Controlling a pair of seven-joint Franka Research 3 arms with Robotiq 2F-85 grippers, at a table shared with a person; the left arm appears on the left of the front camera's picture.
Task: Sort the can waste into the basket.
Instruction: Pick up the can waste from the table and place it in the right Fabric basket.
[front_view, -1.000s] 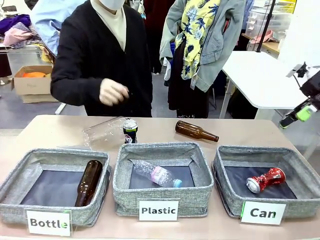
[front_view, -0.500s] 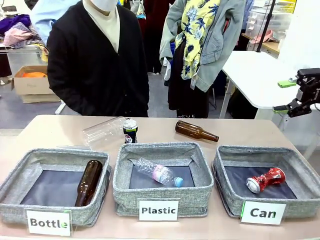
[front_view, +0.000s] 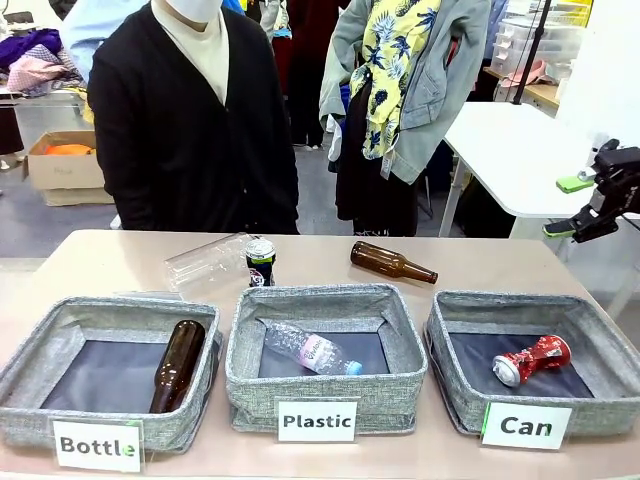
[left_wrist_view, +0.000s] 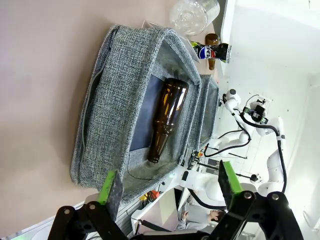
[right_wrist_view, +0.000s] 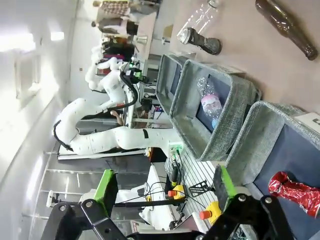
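The wide-spread right gripper should straddle the upright black silver-topped can, left of the grey woven "Can" basket.

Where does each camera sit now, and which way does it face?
Front: robot's side, facing across the table at the person; right gripper open at right edge.
Left wrist: beside Bottle basket, looking across it; left gripper open at bottom.
Right wrist: off table's right end, looking across Can basket; own fingers at bottom.
Shared: black can in all three.
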